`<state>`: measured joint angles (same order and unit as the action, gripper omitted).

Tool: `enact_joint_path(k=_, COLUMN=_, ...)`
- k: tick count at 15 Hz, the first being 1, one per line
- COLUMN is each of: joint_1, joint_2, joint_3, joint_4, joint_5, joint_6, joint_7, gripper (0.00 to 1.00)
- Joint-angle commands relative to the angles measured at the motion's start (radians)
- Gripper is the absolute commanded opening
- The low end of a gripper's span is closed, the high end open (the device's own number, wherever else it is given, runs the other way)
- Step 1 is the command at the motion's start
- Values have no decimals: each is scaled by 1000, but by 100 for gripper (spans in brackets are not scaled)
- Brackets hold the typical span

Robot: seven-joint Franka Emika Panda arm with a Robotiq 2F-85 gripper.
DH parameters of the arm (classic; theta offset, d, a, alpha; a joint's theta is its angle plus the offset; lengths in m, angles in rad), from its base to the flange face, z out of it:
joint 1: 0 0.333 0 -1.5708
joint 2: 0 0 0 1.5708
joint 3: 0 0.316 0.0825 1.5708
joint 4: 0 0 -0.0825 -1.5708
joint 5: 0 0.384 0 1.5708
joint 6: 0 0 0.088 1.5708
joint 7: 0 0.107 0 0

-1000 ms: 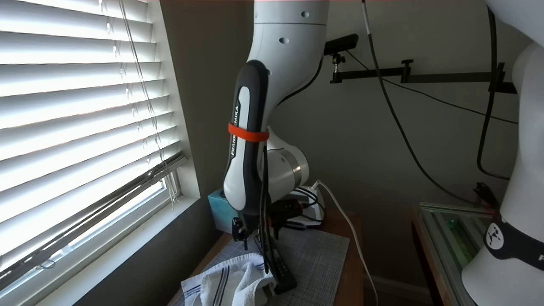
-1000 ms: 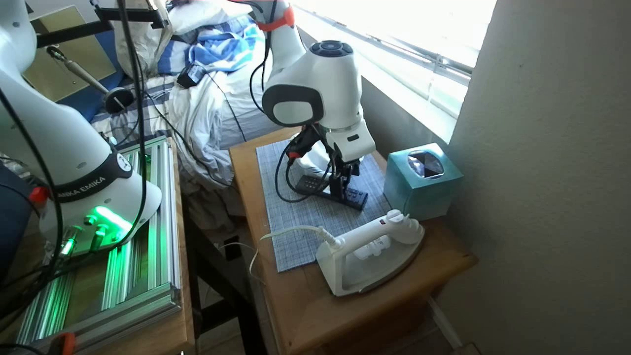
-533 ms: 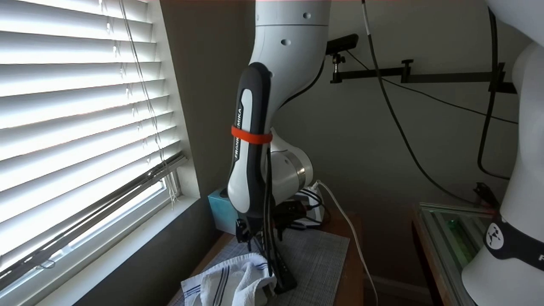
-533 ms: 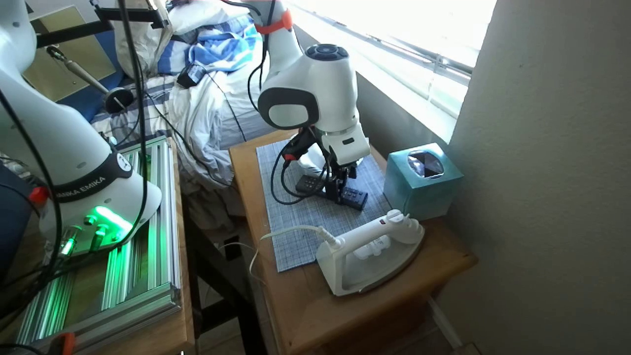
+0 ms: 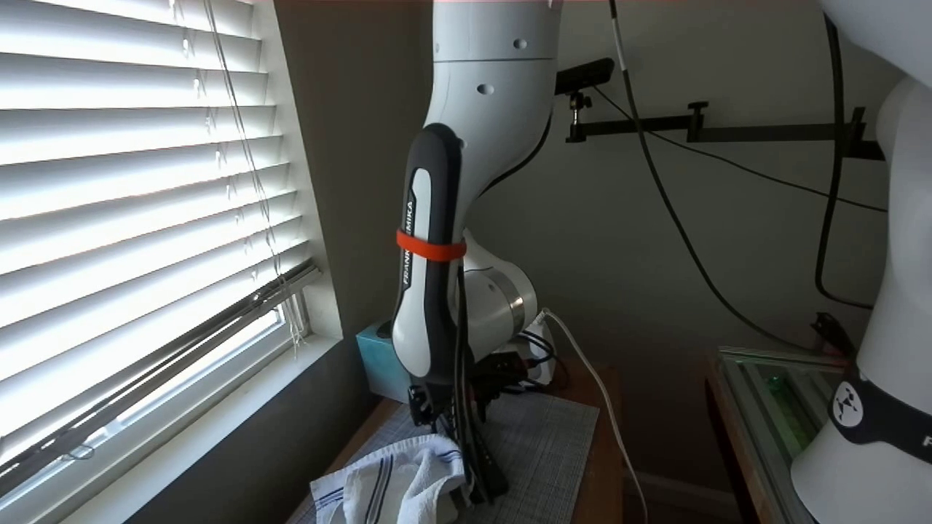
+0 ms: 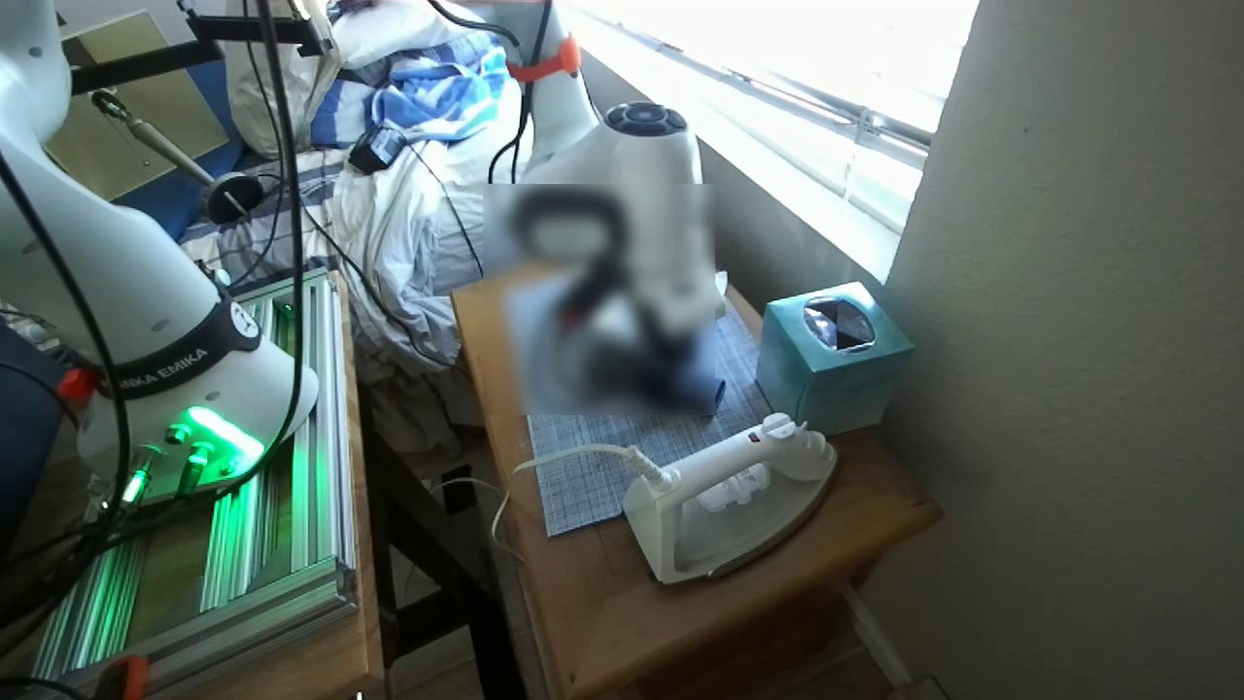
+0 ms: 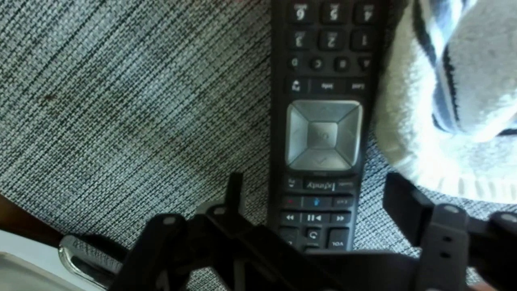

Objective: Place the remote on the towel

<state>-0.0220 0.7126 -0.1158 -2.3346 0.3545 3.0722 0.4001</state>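
The black remote with a silver pad lies on a grey woven placemat, buttons up. It shows partly behind cables in an exterior view. The white towel with dark blue stripes lies crumpled close beside the remote; it also shows in an exterior view. My gripper is open, with one finger on each side of the remote and gaps at both sides. The remote's lower end is hidden by the gripper. In an exterior view the gripper area is blurred, with only the remote's tip showing.
The placemat covers part of a small wooden table. A white iron with a cord stands near the mat's edge. A teal tissue box stands by the wall. The window sill runs alongside.
The arm has moved down, lowering the gripper over the remote, with a slight sideways shift. The remote and the towel look unmoved.
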Motion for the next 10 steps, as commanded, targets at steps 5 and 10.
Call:
enact_joint_path(k=5, joint_1=11, joint_2=6, joint_3=-13, joint_4=20, joint_5=7, joint_6=4, joint_7=12, gripper=31)
enact_joint_path(k=10, joint_1=-17, joint_2=-84, joint_3=-34, joint_4=-15, joint_5=8, joint_6=-72, joint_7=11, gripper=29)
